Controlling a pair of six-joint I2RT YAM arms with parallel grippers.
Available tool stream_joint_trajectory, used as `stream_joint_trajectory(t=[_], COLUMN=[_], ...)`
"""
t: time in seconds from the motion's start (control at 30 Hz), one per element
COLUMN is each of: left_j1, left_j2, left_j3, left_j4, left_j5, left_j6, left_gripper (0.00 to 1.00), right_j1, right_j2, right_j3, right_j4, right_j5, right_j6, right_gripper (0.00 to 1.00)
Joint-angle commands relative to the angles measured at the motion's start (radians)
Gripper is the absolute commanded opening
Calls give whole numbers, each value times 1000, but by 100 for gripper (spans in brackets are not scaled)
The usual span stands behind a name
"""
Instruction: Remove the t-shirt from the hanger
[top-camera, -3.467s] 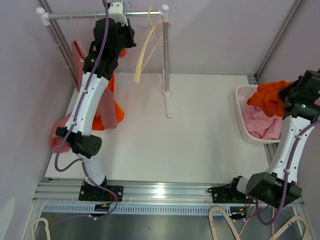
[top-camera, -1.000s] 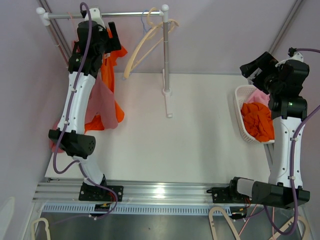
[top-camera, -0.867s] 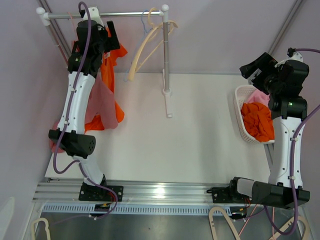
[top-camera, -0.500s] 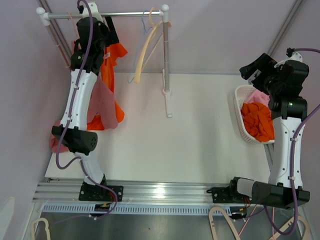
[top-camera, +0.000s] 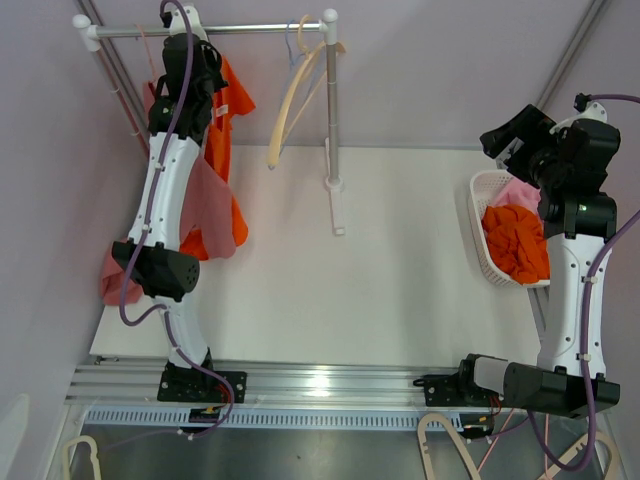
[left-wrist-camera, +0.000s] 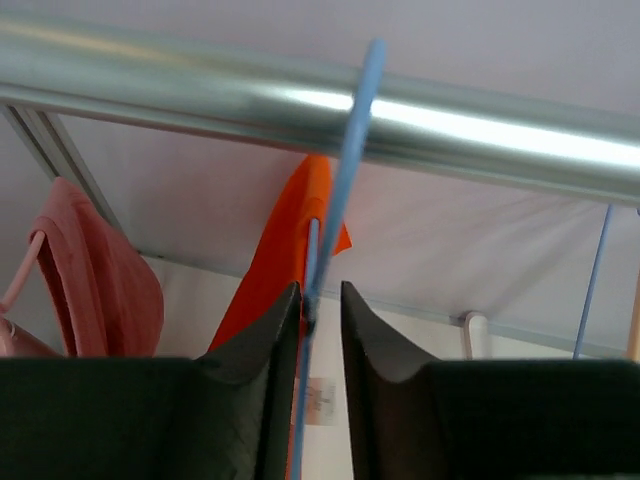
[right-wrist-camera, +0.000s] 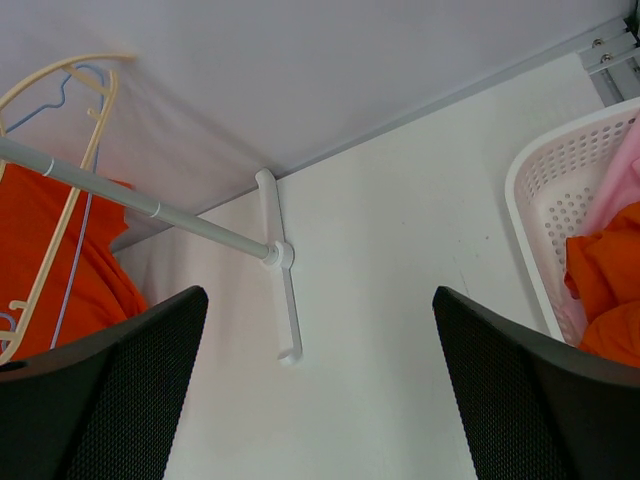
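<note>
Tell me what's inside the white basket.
An orange garment and a pink garment fill the white basket; whatever lies beneath them is hidden.

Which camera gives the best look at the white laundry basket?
Top external: nearly the whole laundry basket shows, with orange and pink clothes inside. The right wrist view catches only a curved stretch of its perforated wall and part of the clothes inside. The left wrist view misses it.

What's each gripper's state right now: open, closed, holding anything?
Left gripper: jaws narrow around the blue hanger; cannot tell if it is clamped.
Right gripper: open, holding nothing.
</note>
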Motion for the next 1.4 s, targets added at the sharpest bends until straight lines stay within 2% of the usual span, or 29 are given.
stream_joint_trajectory(t=[0.0,0.1,0.2,0.33,0.37,0.4,0.5,0.63,0.83,0.97,1.1,1.2,1.23,1.33,1.37], left_j1=[29,38,49,53,53,53,53,53,49,30,30,30,29,1,-12], left_j2=[12,21,33,44,47,49,52,41,-68,-129,-169,-204,-230,-275,-308], left_j3=[73,76,76,78,78,78,81,88,78,47,18,22,18,-10,-22], left_j4=[20,14,8,5,3,3,0,-1,47,114,89,55,26,-20,-52], left_j5=[18,13,31,48,50,50,48,77,192,171,235,347,349,286,218], left_j6=[-7,-12,-26,-30,-30,-30,-35,-53,-95,-52,-84,-130,-144,-176,-171], left_gripper=[23,21,30,34,31,20,1,1,1,1,1,1,1,1,1], right_j1=[5,10,11,16,16,16,17,17,22,25,30,92,155,256,319], right_j2=[-2,-4,-4,-5,-8,-8,-19,-22,-20,-31,-39,-25,-18,-37,-56], right_j3=[43,38,34,29,26,26,18,9,0,-3,-5,26,40,29,11], right_j4=[9,12,12,17,18,18,18,30,34,35,34,3,-31,-13,10], right_j5=[-7,-7,-9,-11,-11,-9,0,-9,-29,-35,-60,-60,-49,-12,12], right_j6=[-3,-2,-3,-2,-2,-2,-2,1,0,0,1,-72,-100,-161,-160], right_gripper=[100,99,99,99,99,99,99,99,100,99,100,99,100,100,99])
